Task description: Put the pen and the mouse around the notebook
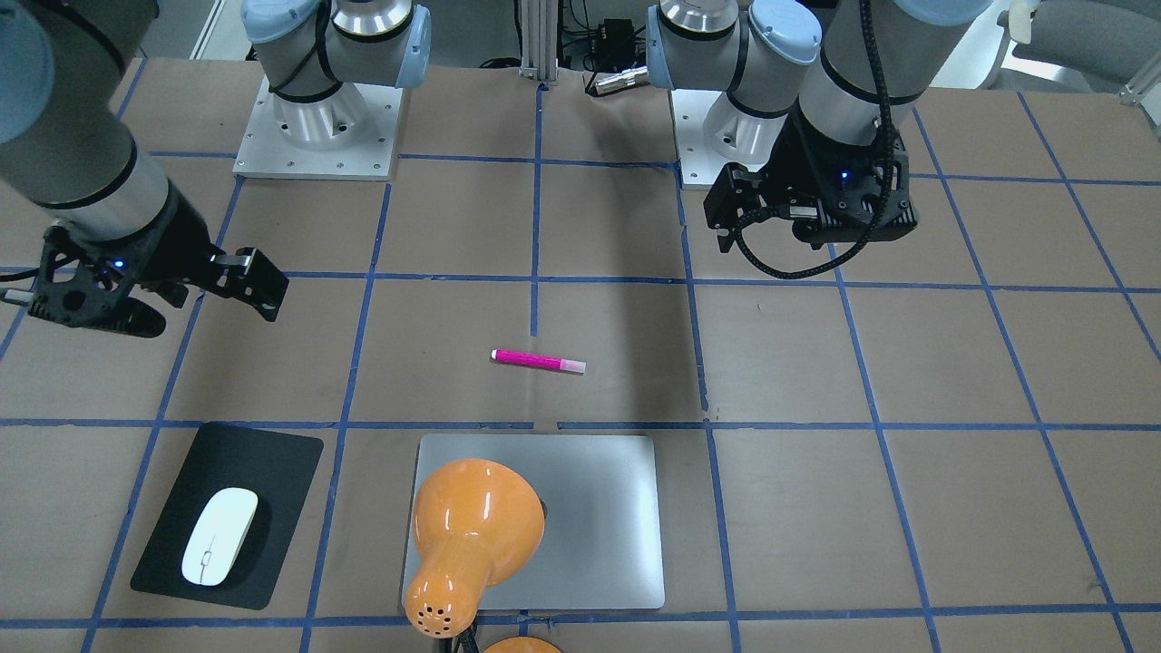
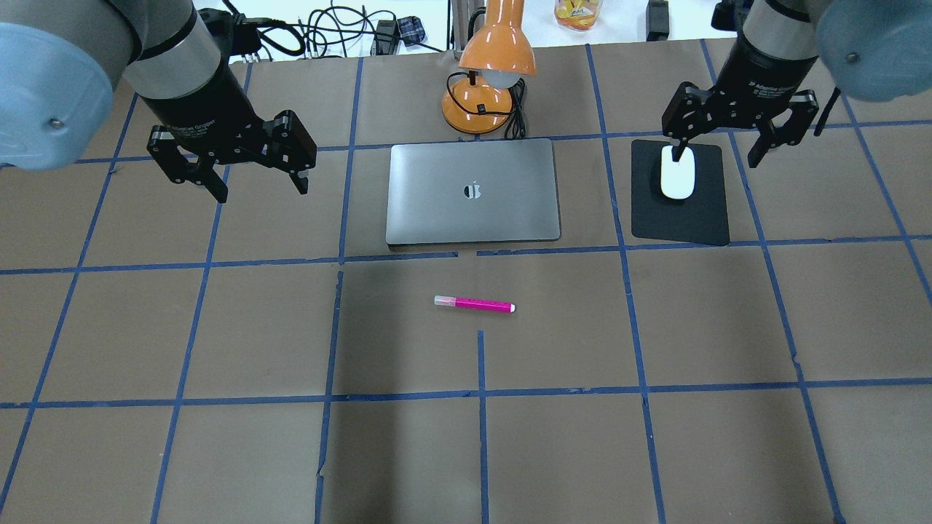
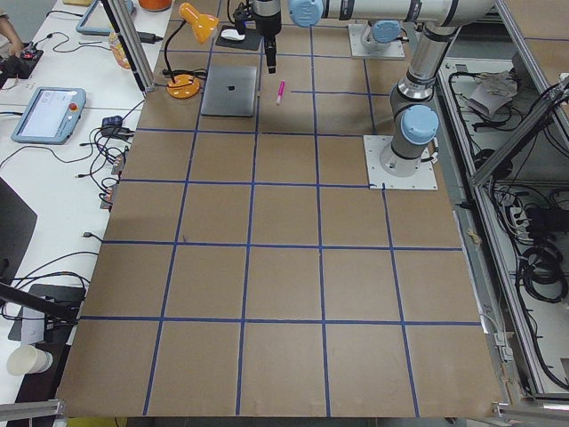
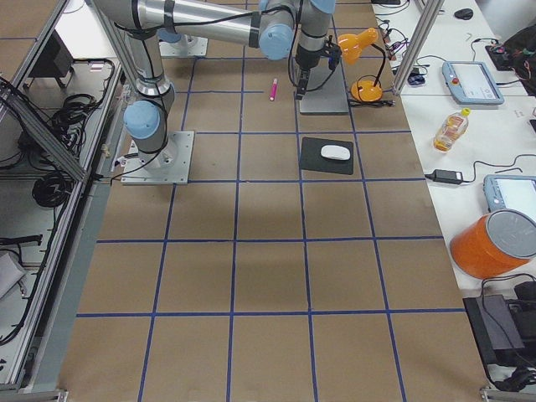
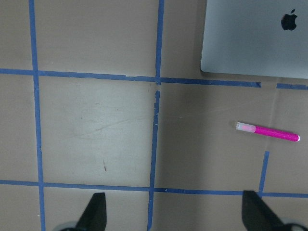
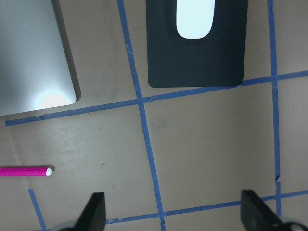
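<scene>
The magenta pen [image 2: 475, 304] lies flat on the brown table, a short way nearer the robot than the notebook [image 2: 473, 191], a closed silver-grey laptop. The white mouse [image 2: 677, 173] rests on a black mat [image 2: 681, 211] to the notebook's right. My right gripper [image 2: 716, 159] hangs open above the bare table just nearer the robot than the mat, holding nothing, with one fingertip over the mouse in the overhead view. My left gripper [image 2: 260, 191] hangs open and empty to the left of the notebook. The left wrist view shows the pen [image 5: 267, 131] and a notebook corner [image 5: 255, 38]. The right wrist view shows the mouse [image 6: 195, 19].
An orange desk lamp [image 2: 486, 80] stands just behind the notebook, its shade leaning over the notebook's far edge. Blue tape lines divide the table into squares. Cables and other equipment lie beyond the table's far edge.
</scene>
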`<state>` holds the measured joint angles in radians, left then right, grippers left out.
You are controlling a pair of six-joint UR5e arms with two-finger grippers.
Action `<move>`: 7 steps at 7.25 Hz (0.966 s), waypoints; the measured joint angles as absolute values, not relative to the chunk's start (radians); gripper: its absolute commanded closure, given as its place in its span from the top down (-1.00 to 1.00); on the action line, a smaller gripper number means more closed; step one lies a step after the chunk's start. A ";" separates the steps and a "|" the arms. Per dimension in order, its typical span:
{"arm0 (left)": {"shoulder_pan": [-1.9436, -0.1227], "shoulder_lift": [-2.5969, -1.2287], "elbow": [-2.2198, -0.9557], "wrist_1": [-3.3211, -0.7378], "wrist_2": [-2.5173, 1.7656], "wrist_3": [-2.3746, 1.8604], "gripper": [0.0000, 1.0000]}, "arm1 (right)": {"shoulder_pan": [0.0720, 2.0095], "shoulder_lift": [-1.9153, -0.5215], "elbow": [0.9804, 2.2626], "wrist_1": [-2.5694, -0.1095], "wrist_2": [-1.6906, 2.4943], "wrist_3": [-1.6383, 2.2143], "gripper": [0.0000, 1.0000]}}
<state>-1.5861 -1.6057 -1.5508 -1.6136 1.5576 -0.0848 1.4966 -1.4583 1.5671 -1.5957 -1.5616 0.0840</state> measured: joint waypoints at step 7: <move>-1.586 -1.607 -1.543 -1.615 1.557 -0.102 1.00 | 1.531 -1.609 1.648 -1.584 -1.566 0.112 1.00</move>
<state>-1.5861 -1.6073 -1.5425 -1.6152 1.5572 -0.1021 1.5307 -1.6086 1.6482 -1.5842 -1.5660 0.1119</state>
